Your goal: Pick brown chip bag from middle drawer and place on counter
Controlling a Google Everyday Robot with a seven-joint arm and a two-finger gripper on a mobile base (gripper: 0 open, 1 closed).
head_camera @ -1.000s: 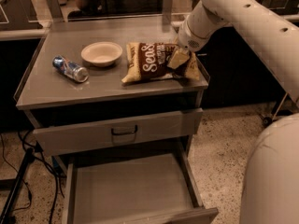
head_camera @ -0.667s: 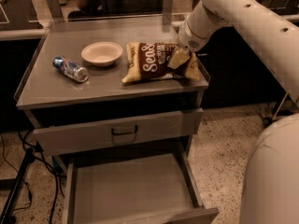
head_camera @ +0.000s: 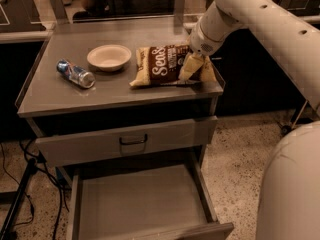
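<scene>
The brown chip bag [head_camera: 162,65] lies on the counter [head_camera: 65,98], near its right front corner, with the white lettering facing up. My gripper [head_camera: 191,68] hangs from the white arm and sits on the bag's right end, touching it. The middle drawer [head_camera: 140,204] is pulled out below the counter and its flat grey floor is bare.
A white bowl [head_camera: 109,57] stands left of the bag and a small blue-silver can [head_camera: 75,74] lies on its side further left. A drawer front with a dark loop handle [head_camera: 133,140] sits just above the open drawer. Cables [head_camera: 17,184] trail on the floor at the left.
</scene>
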